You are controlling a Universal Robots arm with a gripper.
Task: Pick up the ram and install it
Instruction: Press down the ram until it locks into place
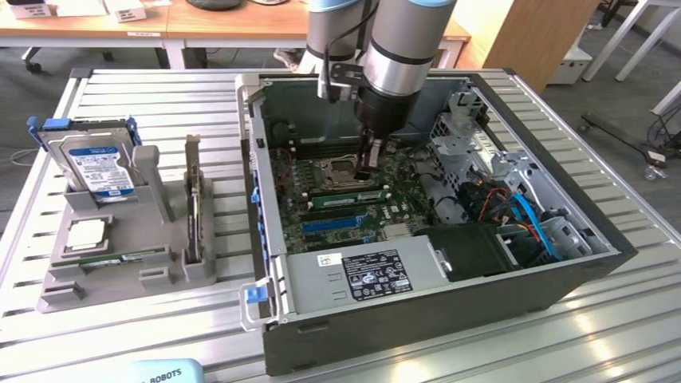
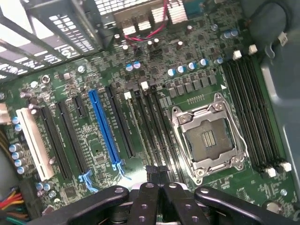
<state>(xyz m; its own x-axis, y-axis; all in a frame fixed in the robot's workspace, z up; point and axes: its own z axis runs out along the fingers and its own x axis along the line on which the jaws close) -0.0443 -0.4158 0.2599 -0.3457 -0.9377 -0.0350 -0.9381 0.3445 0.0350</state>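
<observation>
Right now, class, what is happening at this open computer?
A robot arm reaches down into the open computer case, its tool shut and low over the motherboard, beside the empty processor socket and the memory slots. One green stick already lies in a slot near the tool. On the grey holder at the exterior view's left sit a hard drive, a processor chip and another ram stick.
</observation>
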